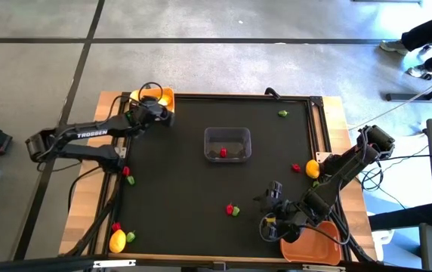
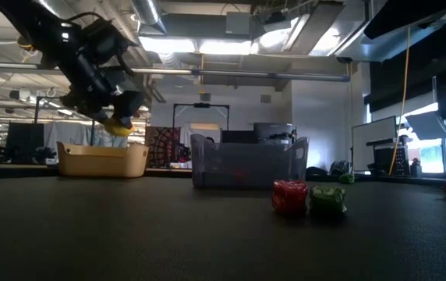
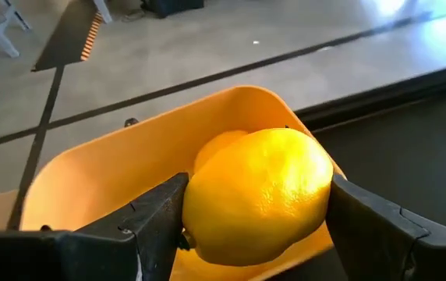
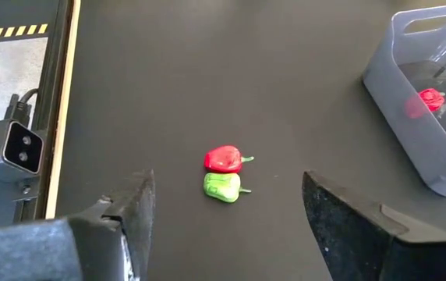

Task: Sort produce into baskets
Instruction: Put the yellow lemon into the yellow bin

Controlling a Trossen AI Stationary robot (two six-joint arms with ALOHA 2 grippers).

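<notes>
Left gripper (image 3: 254,211) clamps a lemon (image 3: 258,195) over the yellow basket (image 3: 106,176) — right gripper (image 4: 227,211) empty, spread wide

Uneven overhead light fills the high view. In the low view, ceiling lamps (image 2: 274,35) glare white and the tabletop (image 2: 168,234) lies dim. The lemon (image 3: 258,195) shows softly blurred.

Your left claw (image 2: 114,117) hung above the surface (image 2: 168,234), clamped on a yellow lemon (image 2: 118,126). Directly below the claw sat the yellow basket (image 2: 102,160). Farther off to its side stood the clear basket (image 2: 246,162), then a red piece (image 2: 290,196) touching a green piece (image 2: 327,199).
</notes>
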